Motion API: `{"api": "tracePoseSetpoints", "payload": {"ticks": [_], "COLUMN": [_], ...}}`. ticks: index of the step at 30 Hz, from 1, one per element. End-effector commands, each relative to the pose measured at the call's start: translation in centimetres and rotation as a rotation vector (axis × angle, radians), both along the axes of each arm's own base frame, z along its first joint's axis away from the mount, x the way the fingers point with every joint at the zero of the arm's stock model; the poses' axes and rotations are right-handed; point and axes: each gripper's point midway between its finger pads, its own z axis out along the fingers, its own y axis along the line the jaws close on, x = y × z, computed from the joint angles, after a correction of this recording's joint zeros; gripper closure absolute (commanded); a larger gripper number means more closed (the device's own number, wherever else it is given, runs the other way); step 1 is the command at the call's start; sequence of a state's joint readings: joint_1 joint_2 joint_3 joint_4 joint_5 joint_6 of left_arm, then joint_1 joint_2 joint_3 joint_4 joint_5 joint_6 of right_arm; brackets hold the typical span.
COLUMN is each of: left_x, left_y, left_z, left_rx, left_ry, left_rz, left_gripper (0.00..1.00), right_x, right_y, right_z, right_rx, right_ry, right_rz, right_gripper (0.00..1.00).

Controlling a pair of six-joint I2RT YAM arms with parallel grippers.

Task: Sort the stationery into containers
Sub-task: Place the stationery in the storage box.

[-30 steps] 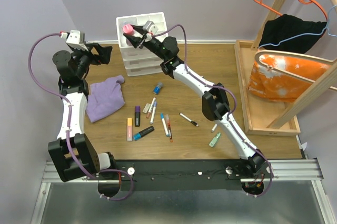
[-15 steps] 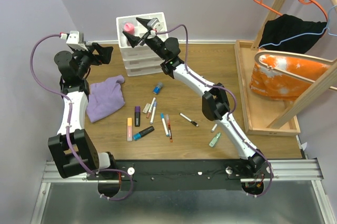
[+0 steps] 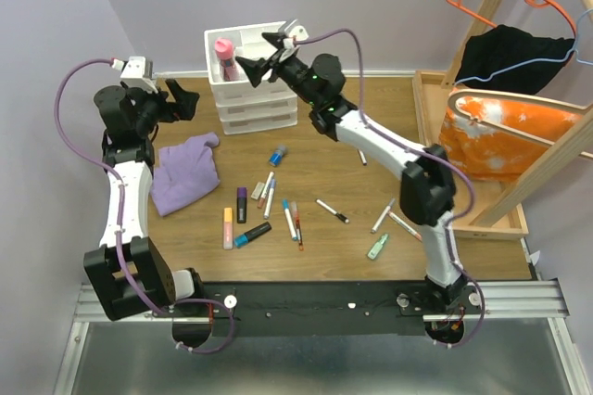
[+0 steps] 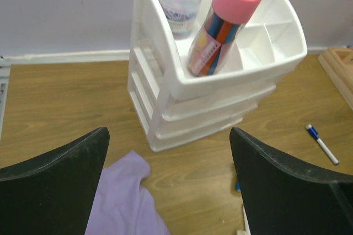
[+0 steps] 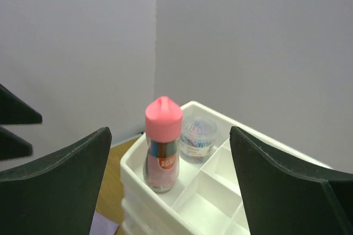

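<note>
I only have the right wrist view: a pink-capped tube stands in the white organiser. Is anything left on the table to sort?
Observer: Yes. The top view shows about a dozen pens and markers lying loose on the table in front of the organiser.
Operator: Is the left gripper carrying one?
Observer: No. The left gripper is open and empty, off to the organiser's left near the purple cloth.
Operator: Does the tube stand straight?
Observer: Not quite. In the left wrist view the tube leans in its compartment.
</note>
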State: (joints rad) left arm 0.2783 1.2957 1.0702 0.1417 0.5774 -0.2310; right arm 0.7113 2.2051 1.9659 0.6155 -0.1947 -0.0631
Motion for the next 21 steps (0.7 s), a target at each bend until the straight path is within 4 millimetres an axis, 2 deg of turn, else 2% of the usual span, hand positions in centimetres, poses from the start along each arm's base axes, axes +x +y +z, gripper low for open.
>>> {"api": "tracePoseSetpoints", "payload": {"ticks": [1,2,3,5,6,7,8,9,10,12,13,14,15,16,17,18,19,20,21], "left_x": [-3.1,-3.6,-4.0,-5.0,-5.3,-5.6,-6.3,-6.6,-7.0,-7.3,-7.0,-6.5,-6.0,-5.1,-4.4,-3.4,-2.5,-2.2,-1.6], "left_y": [-0.9,-1.1,-1.3,-2.7,-3.5,-4.3,-6.2,-7.1,-8.0,-9.3,-9.4,-9.7,-10.1,-10.1,-10.2,-10.1,-10.2,-10.3,-10.4], "left_z": [-3.1,-3.8,-4.4,-5.2,-5.4,-5.6,-6.4,-6.8,-7.1,-7.2,-7.2,-6.7,-5.4,-5.3,-4.6,-2.4,-2.9,-3.1,-2.0], "left_rx": [0.075,0.083,0.087,0.102,0.111,0.120,0.137,0.166,0.168,0.143,0.133,0.134,0.147,0.165,0.192,0.206,0.222,0.225,0.229], "left_ry": [0.110,0.133,0.148,0.181,0.192,0.205,0.238,0.242,0.248,0.242,0.237,0.208,0.165,0.158,0.127,0.084,0.094,0.113,0.097], "left_rz": [0.000,-0.001,-0.003,-0.046,-0.071,-0.097,-0.146,-0.175,-0.200,-0.235,-0.232,-0.250,-0.281,-0.290,-0.299,-0.294,-0.322,-0.333,-0.344], "left_gripper": [0.01,0.01,0.01,0.01,0.01,0.01,0.01,0.01,0.01,0.01,0.01,0.04,0.06,0.08,0.12,0.16,0.21,0.33,0.38], "right_x": [-4.1,-4.4,-5.3,-5.9,-5.7,-6.1,-5.8,-5.9,-6.2,-6.4,-6.6,-6.8,-6.9,-7.1,-7.3,-7.5,-7.6,-7.7,-7.8], "right_y": [-4.8,-5.1,-6.3,-7.2,-7.9,-8.8,-9.7,-10.4,-11.1,-12.2,-12.5,-13.1,-13.3,-13.6,-13.7,-13.9,-13.9,-14.2,-14.2], "right_z": [4.1,1.5,2.6,1.6,-0.6,-0.6,-1.5,-4.1,-4.5,-6.9,-8.0,-8.1,-8.5,-9.1,-9.1,-9.0,-9.4,-9.7,-10.3], "right_rx": [-0.034,-0.072,-0.068,-0.086,-0.119,-0.101,-0.115,-0.144,-0.132,-0.176,-0.191,-0.191,-0.195,-0.208,-0.215,-0.223,-0.237,-0.243,-0.258], "right_ry": [0.006,0.060,0.069,0.119,0.192,0.240,0.279,0.379,0.432,0.513,0.541,0.552,0.562,0.570,0.564,0.557,0.558,0.567,0.578], "right_rz": [-0.038,-0.040,-0.056,-0.071,-0.107,-0.121,-0.149,-0.169,-0.174,-0.189,-0.194,-0.205,-0.207,-0.206,-0.199,-0.196,-0.196,-0.200,-0.197], "right_gripper": [0.02,0.02,0.02,0.02,0.02,0.02,0.02,0.02,0.03,0.07,0.09,0.10,0.14,0.17,0.20,0.26,0.30,0.32,0.40]}}
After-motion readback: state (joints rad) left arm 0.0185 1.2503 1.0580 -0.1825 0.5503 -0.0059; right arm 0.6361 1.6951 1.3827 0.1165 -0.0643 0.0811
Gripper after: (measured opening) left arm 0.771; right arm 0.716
